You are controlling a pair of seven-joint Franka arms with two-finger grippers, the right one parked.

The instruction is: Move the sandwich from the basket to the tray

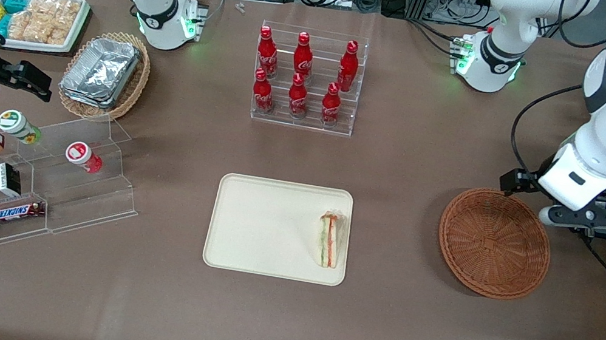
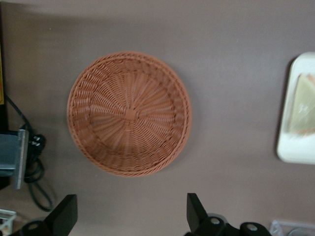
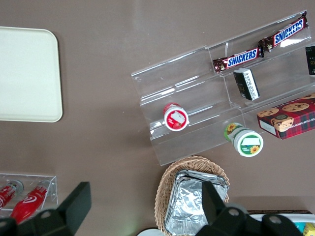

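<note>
the sandwich is seen lying on the tray, close to the tray edge that faces the basket; its orange-red and green filling stripes face up. in the left wrist view only a pale wedge of the sandwich and one rim of the tray are caught. the tray is set on the brown table, nearer the front camera than the rack of red bottles.

the basket holds nothing; bare wicker weave is shown down to its centre. it is placed toward the working arm's end of the table, well apart from the tray.

the gripper is held above the table, high over the basket, touching neither basket nor table. its fingers are spread wide and nothing is held between them (both black tips are visible with bare table in the gap). in the front view the gripper is largely covered by the white arm body, above the basket edge farther from the camera.

toward the parked arm's end, a tan basket of foil trays, a white tray of snack packets and a clear stepped shelf with snickers bars are noted.
</note>
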